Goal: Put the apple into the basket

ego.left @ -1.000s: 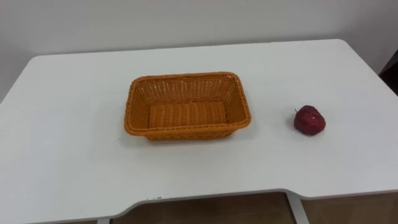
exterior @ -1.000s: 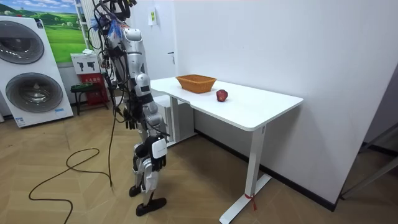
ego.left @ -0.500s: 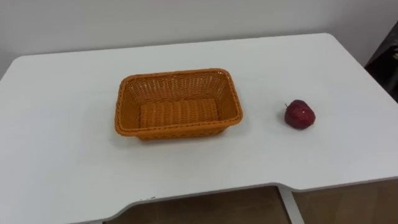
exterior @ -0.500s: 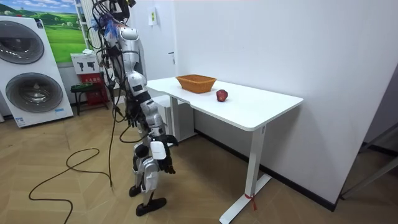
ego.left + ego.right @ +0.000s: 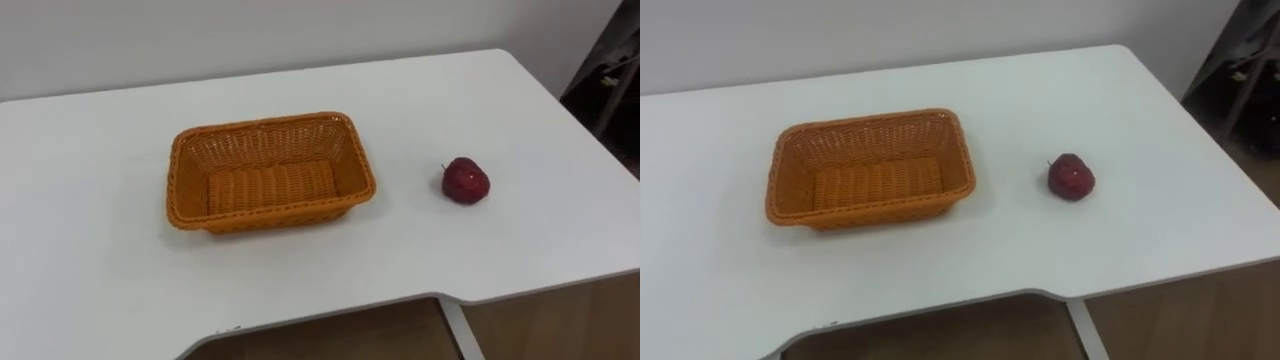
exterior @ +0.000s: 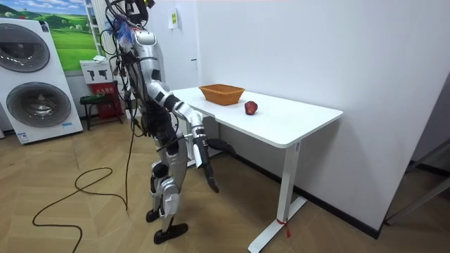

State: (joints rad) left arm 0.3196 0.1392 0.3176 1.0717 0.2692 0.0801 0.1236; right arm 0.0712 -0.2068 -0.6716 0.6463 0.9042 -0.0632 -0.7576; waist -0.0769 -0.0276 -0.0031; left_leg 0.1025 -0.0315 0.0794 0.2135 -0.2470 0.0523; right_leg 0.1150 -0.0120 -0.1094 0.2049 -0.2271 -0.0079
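**Red apple point(image 5: 465, 181) waits on the table point(image 5: 520, 110), far from both hands**

The apple lies on the white table, near the orange basket point(image 5: 268, 127) on its right side, not touching it. The robot stands at the table's front edge. Its right hand point(image 6: 210, 184) hangs low, under the table top. Its left hand point(image 6: 223, 147) is lower, also under the top. Both hands are well apart from the apple. Both are open and grip nothing.

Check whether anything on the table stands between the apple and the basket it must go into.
Nothing visible does. Only bare table lies between the apple and the empty basket to its left.
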